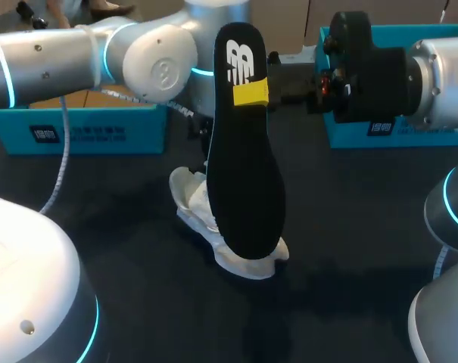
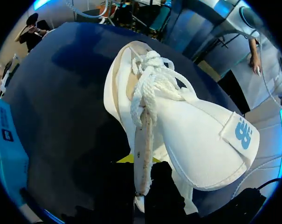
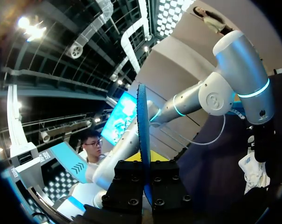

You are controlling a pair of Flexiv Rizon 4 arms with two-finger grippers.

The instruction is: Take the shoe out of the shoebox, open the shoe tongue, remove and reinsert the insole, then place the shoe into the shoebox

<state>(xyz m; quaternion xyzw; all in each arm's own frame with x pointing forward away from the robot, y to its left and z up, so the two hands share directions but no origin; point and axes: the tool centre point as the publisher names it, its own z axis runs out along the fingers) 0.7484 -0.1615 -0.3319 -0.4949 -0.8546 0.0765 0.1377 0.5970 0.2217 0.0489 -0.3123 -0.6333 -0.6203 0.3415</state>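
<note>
While your right gripper (image 3: 144,158) was clamped on the heel end of the black insole (image 1: 244,159), it held the piece upright in the air over the white shoe (image 1: 192,203), toe end hanging down. Your left gripper (image 2: 141,181) was closed narrow on the shoe's side wall by the opening. The shoe rested on the dark bench (image 1: 350,257), its tongue (image 2: 210,135) pulled open and its laces (image 2: 152,79) bunched loose.

Judged by its thin edge, the insole would be light and bendable, liable to buckle at the toe. The heel, where you had it, looked the right place to hold it for feeding it back in. The shoe seemed soft-walled and light, so it would need that steadying grip at the collar.

A white logo marked the insole's heel and a blue one the tongue's tab. White print sat on the blue shoebox (image 1: 77,134) behind and on a second blue box (image 1: 410,136), both well apart from the shoe.
</note>
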